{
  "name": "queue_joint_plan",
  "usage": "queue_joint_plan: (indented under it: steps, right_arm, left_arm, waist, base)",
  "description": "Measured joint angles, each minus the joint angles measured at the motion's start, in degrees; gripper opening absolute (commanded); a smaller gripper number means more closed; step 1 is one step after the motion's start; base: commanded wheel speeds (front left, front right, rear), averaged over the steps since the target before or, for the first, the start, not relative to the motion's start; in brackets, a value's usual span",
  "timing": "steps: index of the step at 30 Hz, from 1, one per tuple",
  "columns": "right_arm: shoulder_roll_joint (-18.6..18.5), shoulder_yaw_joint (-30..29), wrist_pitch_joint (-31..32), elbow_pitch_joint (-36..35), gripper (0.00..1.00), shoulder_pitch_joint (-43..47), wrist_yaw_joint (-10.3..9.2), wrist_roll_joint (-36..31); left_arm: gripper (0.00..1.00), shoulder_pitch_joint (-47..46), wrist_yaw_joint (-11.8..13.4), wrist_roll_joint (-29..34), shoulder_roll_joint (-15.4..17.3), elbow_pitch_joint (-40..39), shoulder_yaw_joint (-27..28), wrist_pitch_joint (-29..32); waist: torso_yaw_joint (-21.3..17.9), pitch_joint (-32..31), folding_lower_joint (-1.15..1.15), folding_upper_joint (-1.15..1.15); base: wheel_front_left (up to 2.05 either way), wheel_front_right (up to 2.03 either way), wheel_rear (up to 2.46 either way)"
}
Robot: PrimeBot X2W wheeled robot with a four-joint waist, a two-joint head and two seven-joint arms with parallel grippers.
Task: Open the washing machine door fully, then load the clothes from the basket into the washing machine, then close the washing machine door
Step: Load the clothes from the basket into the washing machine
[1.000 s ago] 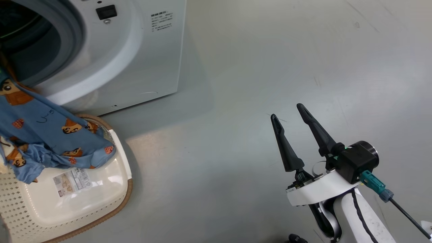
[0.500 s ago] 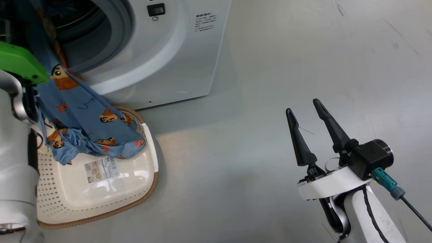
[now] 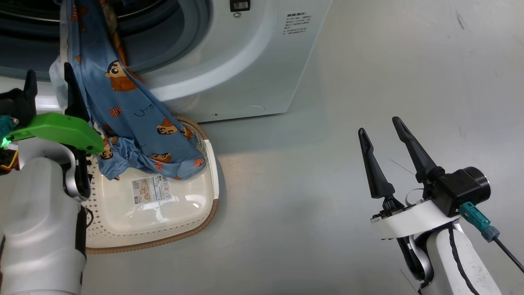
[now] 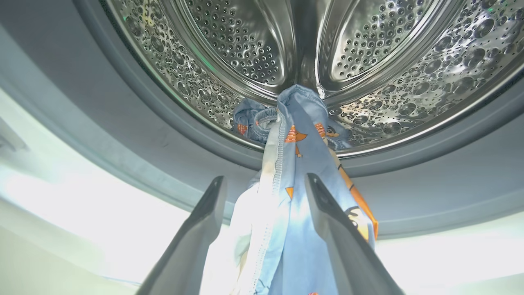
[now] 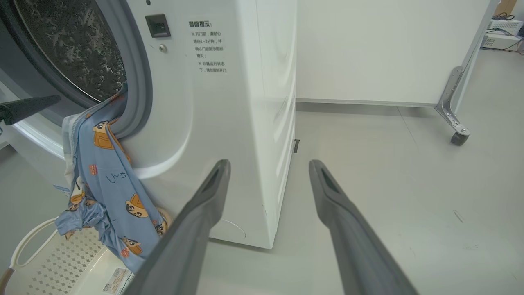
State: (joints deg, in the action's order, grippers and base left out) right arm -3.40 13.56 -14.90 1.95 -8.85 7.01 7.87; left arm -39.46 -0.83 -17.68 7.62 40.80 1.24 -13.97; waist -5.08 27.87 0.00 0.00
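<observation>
Clothes of soft light blue fabric with small orange prints point(image 3: 135, 119) hang at our left as one long strand. The top end lies in the shiny perforated steel drum point(image 4: 254, 53), the middle drapes over the grey rubber gasket point(image 4: 123, 123), and the tail is bunched in the basket below. A white piece hangs alongside.

Our left gripper point(image 3: 49, 69) stands at the mouth of the machine, just beside this strand. Its two dark fingers are spread apart. In the left wrist view the cloth runs between them, but they do not pinch it.

Further right, the small cream-white plastic basket with perforated sides and a brown woven-look rim point(image 3: 172, 217) sits on the floor close under the opening. Most of its bottom is bare around a label sticker point(image 3: 151, 189). Behind it rises the big white front-loading washing machine point(image 3: 262, 61).

Far right, our right gripper point(image 3: 378, 124) hangs over the bare grey floor point(image 3: 307, 184), well apart from the machine. Its fingers are apart and it carries nothing.

We judge that loading is in hand and only half done, since the garment bridges drum and basket. The next move calls for gripping the hanging part lower down, lifting the tail clear of the basket rim and pushing it past the gasket. Otherwise the door would likely trap the cloth when it closes.
</observation>
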Motion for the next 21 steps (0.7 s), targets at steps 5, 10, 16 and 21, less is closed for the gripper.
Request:
queue_joint_plan:
  steps: [5,10,16,21]
  right_arm:
    - [-0.34,-0.32,0.00,0.02,1.00,0.00,0.00,-0.46]
    - [-0.46,-0.08,0.00,0.03,1.00,-0.05,0.00,-0.54]
    - [-1.02,-0.10,0.00,0.01,1.00,-0.05,0.00,-0.82]
    - [-1.99,-0.66,0.00,-0.04,1.00,-0.06,0.00,-0.90]
  left_arm:
    - [1.00,5.39,0.01,0.01,-1.69,-4.94,-0.13,-0.35]
    - [1.00,11.57,0.29,0.02,-3.04,-8.08,0.07,-0.48]
    - [1.00,18.39,0.37,0.02,-3.32,-12.02,0.44,-0.47]
    - [1.00,21.59,-0.53,-0.19,-4.59,-14.41,0.19,-0.47]
  waist:
    - [1.97,0.06,0.00,0.00]
    - [2.99,0.37,0.00,0.00]
    - [3.38,0.64,0.00,0.00]
    - [3.92,1.39,0.00,0.00]
  base:
    - [0.00,0.00,0.00]
    - [0.00,0.00,0.00]
    - [0.00,0.00,0.00]
    - [0.00,0.00,0.00]
